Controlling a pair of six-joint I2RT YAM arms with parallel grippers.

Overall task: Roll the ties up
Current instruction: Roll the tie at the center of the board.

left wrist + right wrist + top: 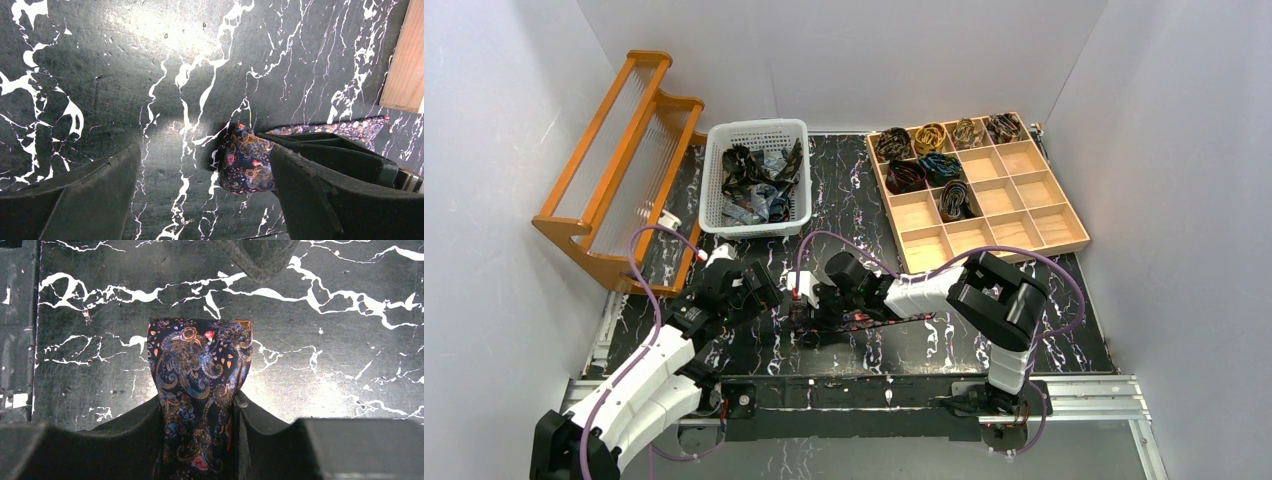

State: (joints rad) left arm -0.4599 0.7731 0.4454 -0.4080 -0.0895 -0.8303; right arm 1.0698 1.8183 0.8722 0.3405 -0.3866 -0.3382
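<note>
Right gripper [199,407] astride paisley tie [200,355], seemingly pinching it, left gripper [204,155] agape alongside

**One tie on the table, loose ties in the basket, seven coiled in the tray**

A dark navy paisley tie [200,360], with gold scrolls and small red flowers, lies as a long strip on the black marbled table [325,340]; near one end the right gripper [200,407] pinches it, that end sticking out past the fingers; loose dark ties [759,180] lie tangled in the white basket [724,135]; seven rolled ties [941,166] sit singly in the wooden tray [1034,215]: four in the far row, two in the next, one in the third.
</note>
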